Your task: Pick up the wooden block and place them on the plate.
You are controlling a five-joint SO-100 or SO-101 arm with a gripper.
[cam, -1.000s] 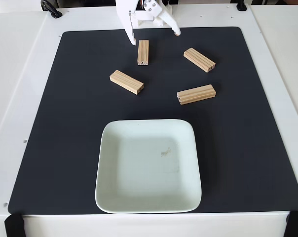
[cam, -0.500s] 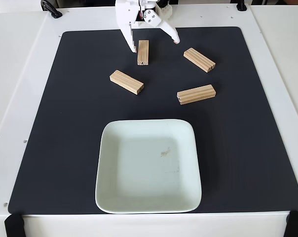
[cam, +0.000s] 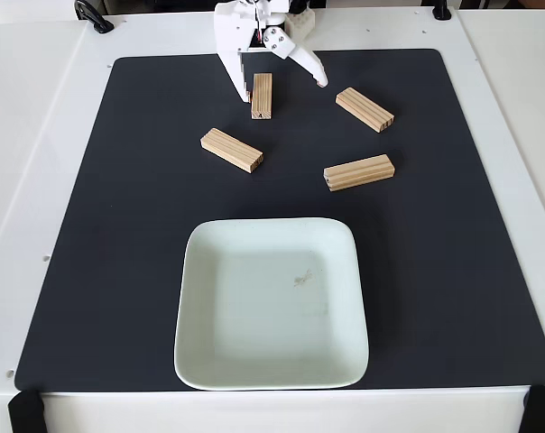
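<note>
The fingers stand spread wide at the mat's twelve o'clock edge, straddling an upright-lying wooden block (nothing gripped). Three more blocks lie apart, with bare mat between them. The plate sits at six o'clock.

Item: our one white arm, entering the fixed view from the top edge. Hand: pointed downward, fingers spread wide apart; one finger straight and near vertical, the other angled out to the view's right.
</note>
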